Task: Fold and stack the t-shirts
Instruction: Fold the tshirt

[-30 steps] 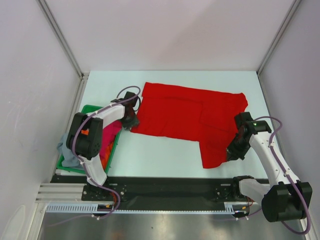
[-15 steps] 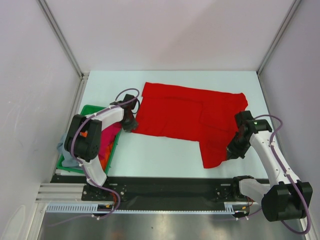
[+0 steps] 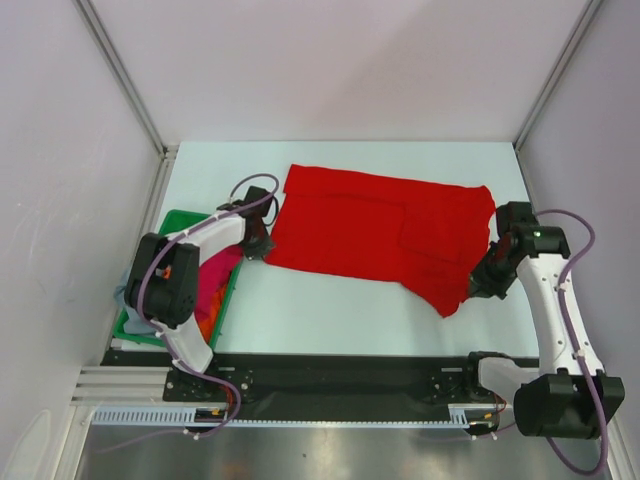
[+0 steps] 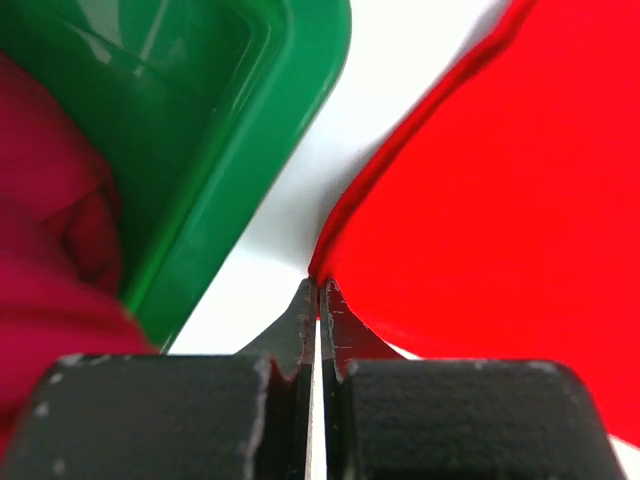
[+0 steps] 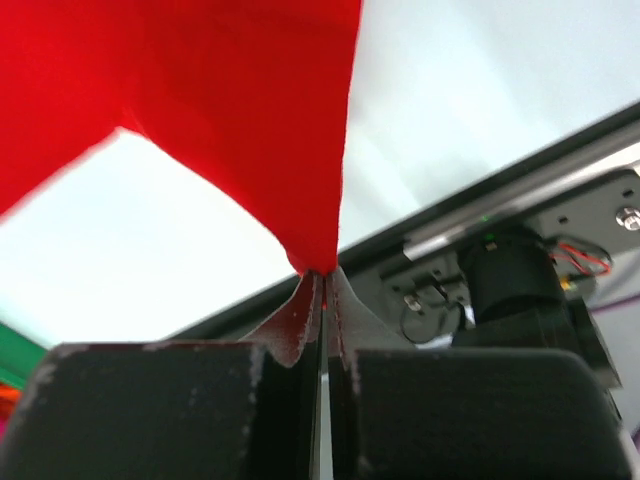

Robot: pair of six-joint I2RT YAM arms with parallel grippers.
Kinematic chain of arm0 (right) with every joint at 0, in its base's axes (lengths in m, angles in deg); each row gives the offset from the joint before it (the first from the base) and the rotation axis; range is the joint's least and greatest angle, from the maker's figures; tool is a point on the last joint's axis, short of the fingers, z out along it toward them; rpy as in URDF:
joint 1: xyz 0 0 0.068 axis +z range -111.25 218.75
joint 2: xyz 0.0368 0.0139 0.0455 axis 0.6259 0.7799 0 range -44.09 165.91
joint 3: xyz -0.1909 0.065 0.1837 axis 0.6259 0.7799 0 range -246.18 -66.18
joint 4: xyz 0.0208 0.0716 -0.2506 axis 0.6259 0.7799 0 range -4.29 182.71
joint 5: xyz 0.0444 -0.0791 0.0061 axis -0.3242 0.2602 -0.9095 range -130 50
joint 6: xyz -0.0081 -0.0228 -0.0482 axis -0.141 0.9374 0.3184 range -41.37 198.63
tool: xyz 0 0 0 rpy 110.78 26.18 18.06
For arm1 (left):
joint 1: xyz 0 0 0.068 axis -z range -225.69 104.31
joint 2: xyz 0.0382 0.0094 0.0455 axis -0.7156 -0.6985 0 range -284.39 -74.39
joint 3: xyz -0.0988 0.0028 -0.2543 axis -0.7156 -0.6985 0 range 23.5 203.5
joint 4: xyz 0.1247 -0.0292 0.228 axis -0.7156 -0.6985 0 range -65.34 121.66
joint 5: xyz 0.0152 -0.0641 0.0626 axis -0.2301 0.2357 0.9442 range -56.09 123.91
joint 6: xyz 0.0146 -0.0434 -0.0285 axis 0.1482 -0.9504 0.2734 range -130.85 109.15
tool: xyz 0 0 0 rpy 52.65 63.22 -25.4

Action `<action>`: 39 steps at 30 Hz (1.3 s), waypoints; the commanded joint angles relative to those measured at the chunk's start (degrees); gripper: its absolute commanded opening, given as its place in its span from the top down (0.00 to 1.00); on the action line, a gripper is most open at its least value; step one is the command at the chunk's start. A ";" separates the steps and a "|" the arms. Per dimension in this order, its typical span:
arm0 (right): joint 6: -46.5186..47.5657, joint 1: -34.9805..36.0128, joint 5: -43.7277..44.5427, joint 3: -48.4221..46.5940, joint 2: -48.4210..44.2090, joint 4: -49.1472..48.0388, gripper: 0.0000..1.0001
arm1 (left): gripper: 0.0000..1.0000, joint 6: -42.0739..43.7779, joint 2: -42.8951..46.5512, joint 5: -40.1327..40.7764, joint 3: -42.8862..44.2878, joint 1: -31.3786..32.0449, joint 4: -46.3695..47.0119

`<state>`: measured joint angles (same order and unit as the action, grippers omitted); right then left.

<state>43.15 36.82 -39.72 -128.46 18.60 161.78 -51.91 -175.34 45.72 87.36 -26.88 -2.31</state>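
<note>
You have a pale tabletop (image 3: 330,310) with two things resting directly on it. A red t-shirt (image 3: 350,225) lies spread across the far half, running from left of the middle almost to the right edge. Its near right corner tapers to a point and is raised off the surface. A green tray (image 3: 185,217) sits along the left edge toward the near left corner, near the shirt's left edge, with bare tabletop between them.

Spread t-shirt (image 3: 380,235) lies on table (image 3: 320,310), centre to right. Tray (image 3: 178,218) at near left, just beside its left edge; bundled t-shirts (image 3: 212,285) in tray.
</note>
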 commanded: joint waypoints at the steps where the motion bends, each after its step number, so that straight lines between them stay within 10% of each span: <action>1: 3.23 -3.95 -3.60 -2.23 -1.17 5.05 1.00 | 1.00 3.18 7.42 1.55 -1.27 -0.35 0.40; 10: 9.11 -11.50 -6.16 -8.11 2.94 4.35 1.00 | 1.00 7.30 11.04 -0.38 2.14 -0.44 1.63; 23: 9.20 -13.18 -4.15 -28.41 21.84 0.83 1.00 | 1.00 10.56 -10.75 -4.69 32.88 -0.44 -6.36; 39: 11.93 -13.89 -3.44 -48.81 43.03 -1.28 1.00 | 1.00 11.00 -21.22 -4.52 43.37 -1.41 -7.07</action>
<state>53.38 23.40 -43.75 -173.92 60.35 160.89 -42.21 -195.95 41.22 127.62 -27.76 -10.01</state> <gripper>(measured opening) 0.012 0.008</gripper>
